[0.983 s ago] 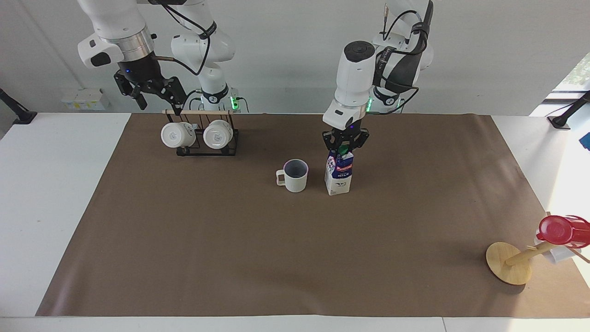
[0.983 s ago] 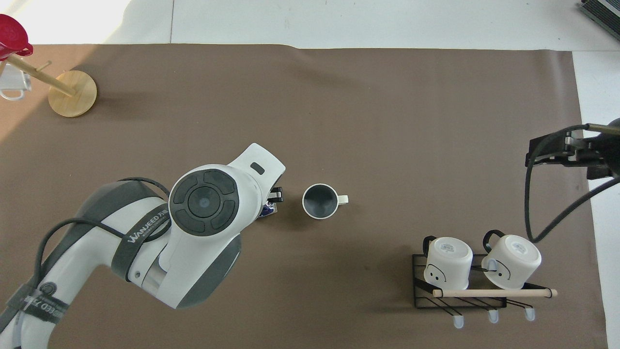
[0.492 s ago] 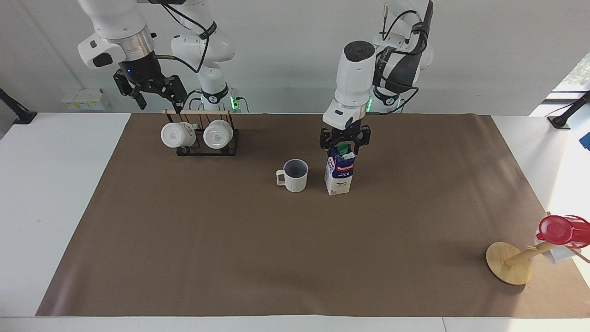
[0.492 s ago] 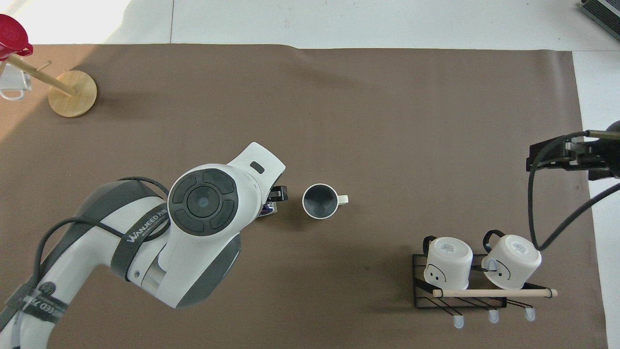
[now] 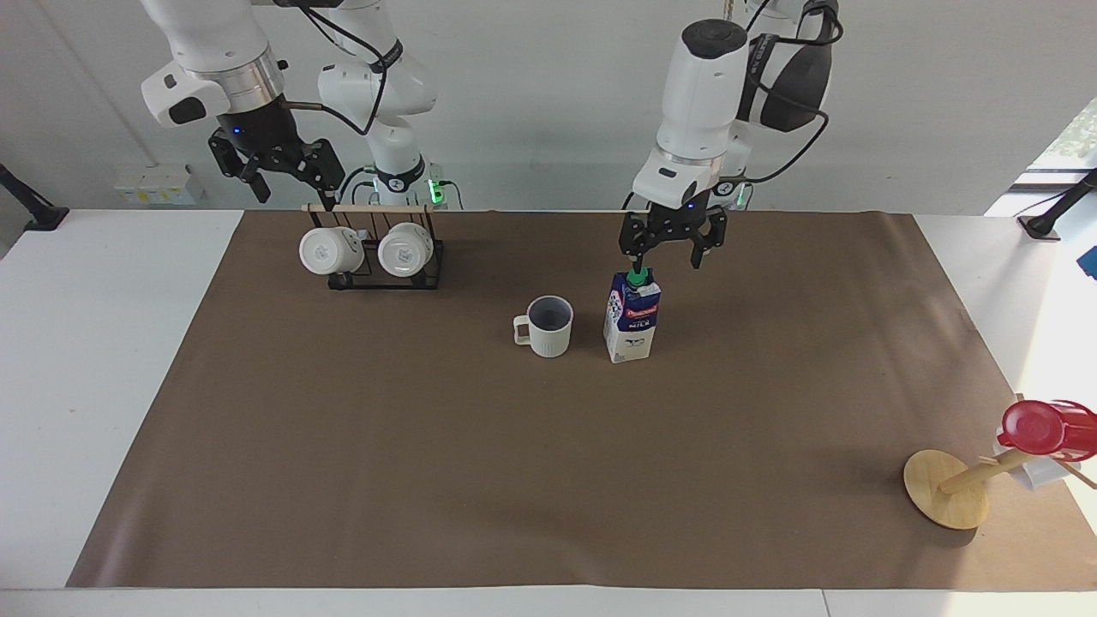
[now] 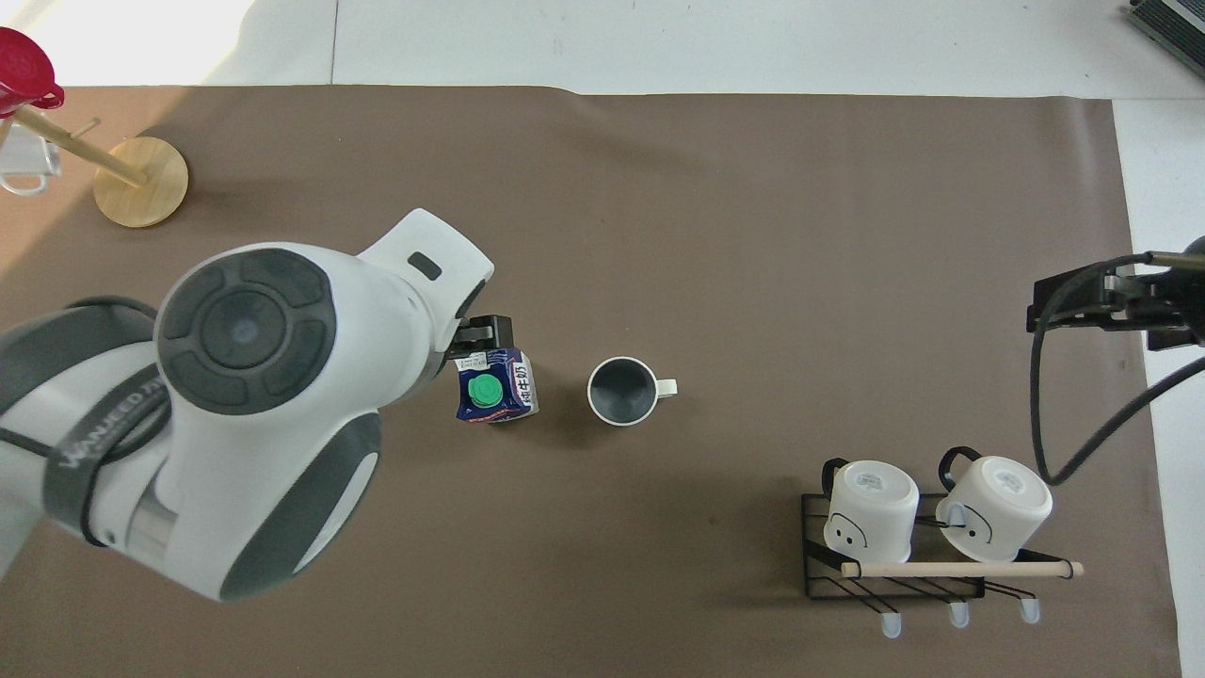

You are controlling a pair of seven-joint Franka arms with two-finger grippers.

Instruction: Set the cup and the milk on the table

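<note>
Milk (image 5: 632, 317) stands upright at frame centre on the table (image 5: 771, 386), cup (image 5: 548, 326) just beside it; left claw (image 5: 674, 254) hangs open above the carton, right claw (image 5: 272, 176) open upper left; lift straight up, avoid clipping the cap

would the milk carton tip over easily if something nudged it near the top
Probably yes: the milk carton stands tall on a small base, so a push near its green cap could topple it. Its flat sides suggest it would slide or fall, not roll. How full it is cannot be seen.
</note>
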